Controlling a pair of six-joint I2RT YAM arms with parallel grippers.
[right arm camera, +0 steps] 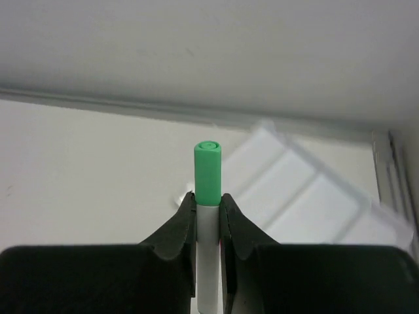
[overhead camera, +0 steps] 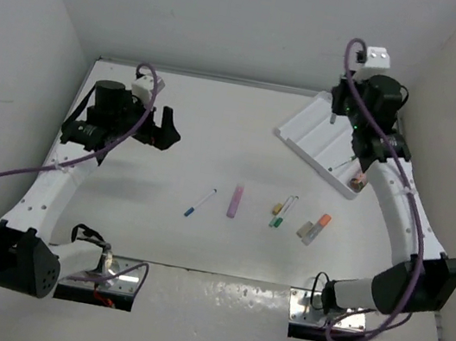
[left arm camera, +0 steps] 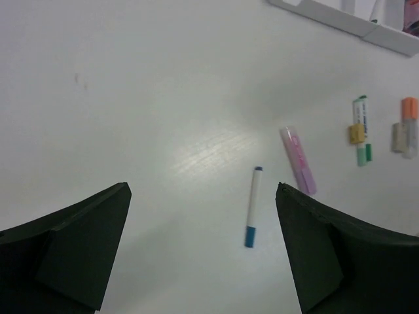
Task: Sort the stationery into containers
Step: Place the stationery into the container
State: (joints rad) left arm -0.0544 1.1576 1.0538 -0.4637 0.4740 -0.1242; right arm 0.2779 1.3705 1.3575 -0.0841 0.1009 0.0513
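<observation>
Nearest on the white desk [overhead camera: 217, 134] lie a thin blue-tipped white pen [left arm camera: 252, 212] and a flat lilac plastic stick [left arm camera: 299, 160]. Both look light, stiff and smooth, and are best pinched mid-barrel. The left gripper [left arm camera: 203, 190] hangs near them, jaws wide and empty. Farther off, by the divided white plastic tray [overhead camera: 308, 136], the right gripper [right arm camera: 207, 203] pinches a green-capped white marker [right arm camera: 207, 171] just below its cap. The right wrist view shows that grip best.

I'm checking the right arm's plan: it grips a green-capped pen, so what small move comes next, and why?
Probably lower the right gripper toward a compartment of the white divided plastic tray: the green-capped white pen is clamped in it and the tray lies just beyond the pen's tip.
</observation>
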